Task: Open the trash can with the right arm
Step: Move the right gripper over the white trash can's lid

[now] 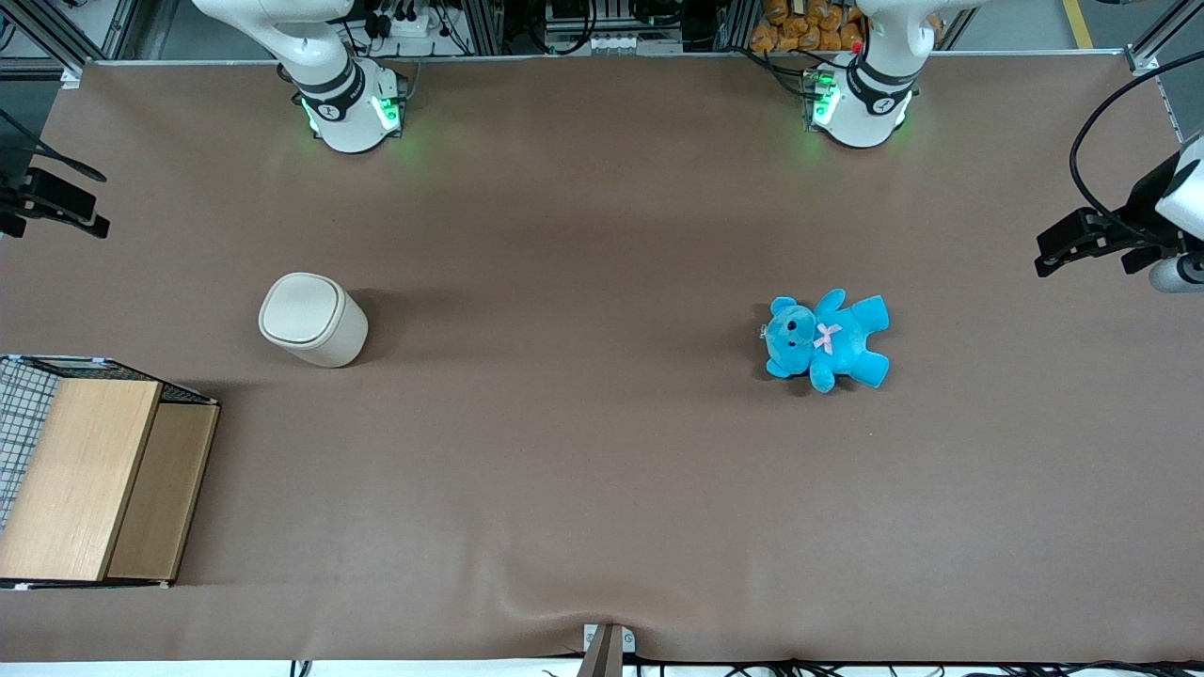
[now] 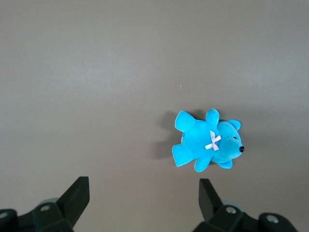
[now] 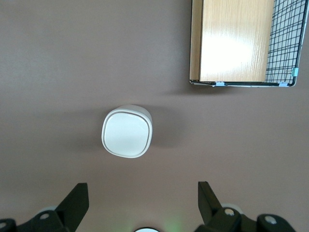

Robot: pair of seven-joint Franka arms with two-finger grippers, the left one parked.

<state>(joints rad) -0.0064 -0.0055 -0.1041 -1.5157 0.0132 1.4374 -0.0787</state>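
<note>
The trash can is a small cream-beige bin standing upright on the brown table toward the working arm's end, with its flip lid shut. It also shows in the right wrist view, seen from straight above. My right gripper is open and empty, with its jaws spread wide. It hangs high over the table, well above the can and a little farther from the front camera than it, touching nothing. The gripper shows at the far left edge of the front view; the right arm's base does too.
A wooden box with wire mesh stands nearer the front camera than the can, at the working arm's end; it also shows in the right wrist view. A blue teddy lies toward the parked arm's end.
</note>
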